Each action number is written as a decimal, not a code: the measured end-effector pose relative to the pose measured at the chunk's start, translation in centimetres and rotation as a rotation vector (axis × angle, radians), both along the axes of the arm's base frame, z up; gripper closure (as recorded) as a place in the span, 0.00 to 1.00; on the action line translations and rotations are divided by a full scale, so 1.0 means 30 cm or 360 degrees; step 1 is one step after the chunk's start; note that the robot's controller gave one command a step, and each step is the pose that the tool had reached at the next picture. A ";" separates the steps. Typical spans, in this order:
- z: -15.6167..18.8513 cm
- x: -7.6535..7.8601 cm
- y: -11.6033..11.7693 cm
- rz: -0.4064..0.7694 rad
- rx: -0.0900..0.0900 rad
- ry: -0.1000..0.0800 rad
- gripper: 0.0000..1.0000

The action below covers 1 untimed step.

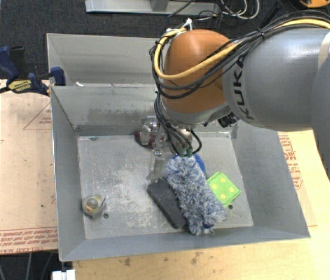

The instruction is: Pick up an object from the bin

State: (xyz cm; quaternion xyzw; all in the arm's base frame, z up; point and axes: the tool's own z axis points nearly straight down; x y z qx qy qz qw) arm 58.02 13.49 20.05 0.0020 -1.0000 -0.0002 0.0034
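My gripper hangs below the arm's wrist over the middle of the bin, near the back wall. Just in front of it and to the right lies a shaggy blue-and-white mop head, its upper end close under the gripper. A dark grey oblong block lies against the mop head's left side. A bright green cube with pale yellow dots rests on the mop head's right side. A bit of blue pokes out at the mop head's upper right edge.
A small round tan-and-metal thing lies alone in the front left corner of the bin. The arm and its orange cover hang over the back right part of the bin.
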 end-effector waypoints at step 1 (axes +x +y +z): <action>0.016 0.005 -0.002 -0.0004 0.0002 -0.0012 0.00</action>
